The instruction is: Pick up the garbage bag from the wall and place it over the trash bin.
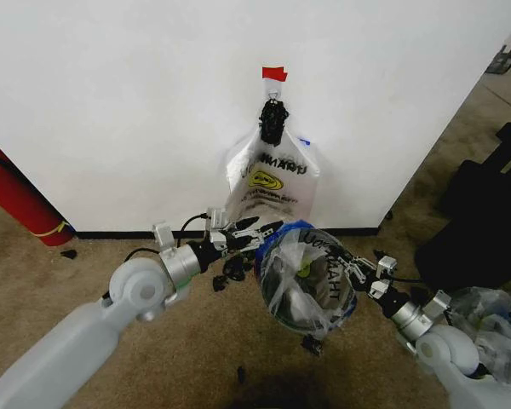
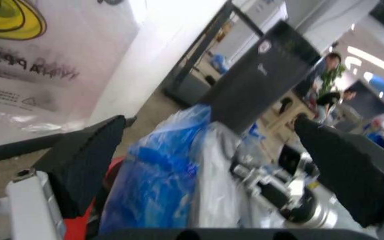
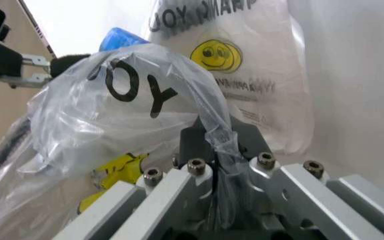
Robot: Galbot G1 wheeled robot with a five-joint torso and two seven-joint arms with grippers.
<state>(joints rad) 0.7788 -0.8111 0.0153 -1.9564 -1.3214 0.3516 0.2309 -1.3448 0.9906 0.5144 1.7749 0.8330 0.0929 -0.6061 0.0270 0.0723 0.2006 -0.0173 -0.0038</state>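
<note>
A garbage bag (image 1: 311, 277) with black lettering and blue patches is spread over the mouth of the trash bin (image 1: 300, 294), whose dark body shows through the plastic. My right gripper (image 1: 353, 268) is at the bag's right rim, shut on a strand of its plastic (image 3: 220, 142). At the bag's left rim my left gripper (image 1: 260, 232) is open, its black fingers (image 2: 85, 160) wide apart with the blue and white plastic (image 2: 158, 185) between them. A second printed bag (image 1: 271, 179) with a yellow smiley hangs from a hook on the wall (image 1: 111, 102) under a red tape tab (image 1: 274, 73).
A red fire extinguisher (image 1: 13, 200) leans at the wall's foot on the left. Black cases (image 1: 477, 221) stand on the right, with clear plastic bags (image 1: 494, 328) by my right arm. Small black bits (image 1: 68, 253) lie on the brown carpet.
</note>
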